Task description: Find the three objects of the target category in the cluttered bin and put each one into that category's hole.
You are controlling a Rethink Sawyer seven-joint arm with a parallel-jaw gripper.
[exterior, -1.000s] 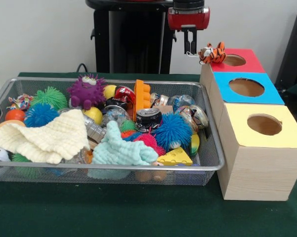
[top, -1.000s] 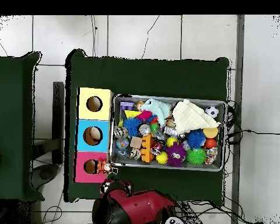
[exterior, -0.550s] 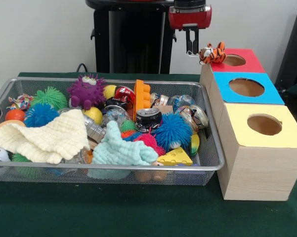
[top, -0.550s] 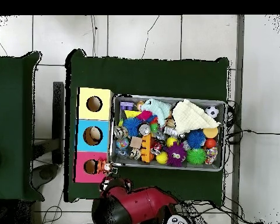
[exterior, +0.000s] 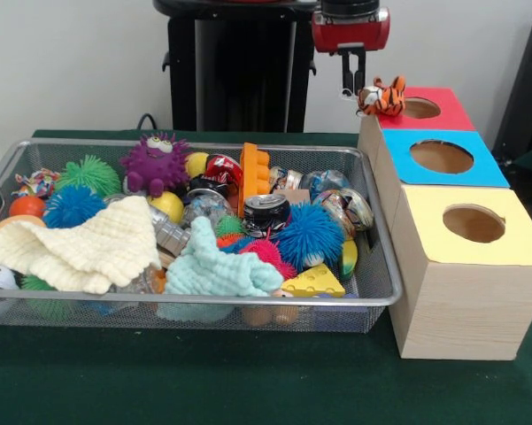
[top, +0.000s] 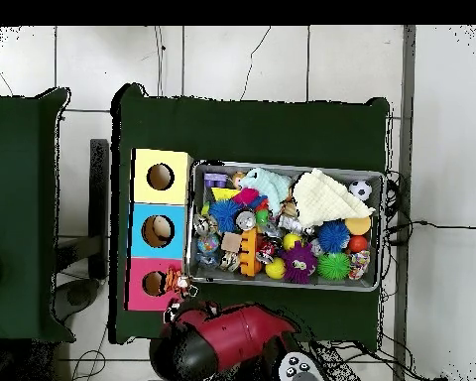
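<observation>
Red-and-black gripper (exterior: 350,82) shifted slightly toward the red-topped wooden box (exterior: 438,113) since earlier, fingers close together, holding nothing, small orange striped tiger plush (exterior: 381,96) still beside the hole, overhead shows arm covering gripper, silver wire mesh bin (exterior: 378,292) unchanged.

A small orange, black and white striped tiger toy (exterior: 381,95) lies on the near-left corner of the red box (exterior: 443,113), upper right of the front frame, just beside that box's round hole (exterior: 420,108) but outside it. The blue box (exterior: 447,159) and yellow box (exterior: 474,230) line up below it, each with 1 round hole on top. The wire-mesh bin (exterior: 372,297), filling the frame's left and centre, is heaped with spiky balls, cloths, cans and plush toys.
</observation>
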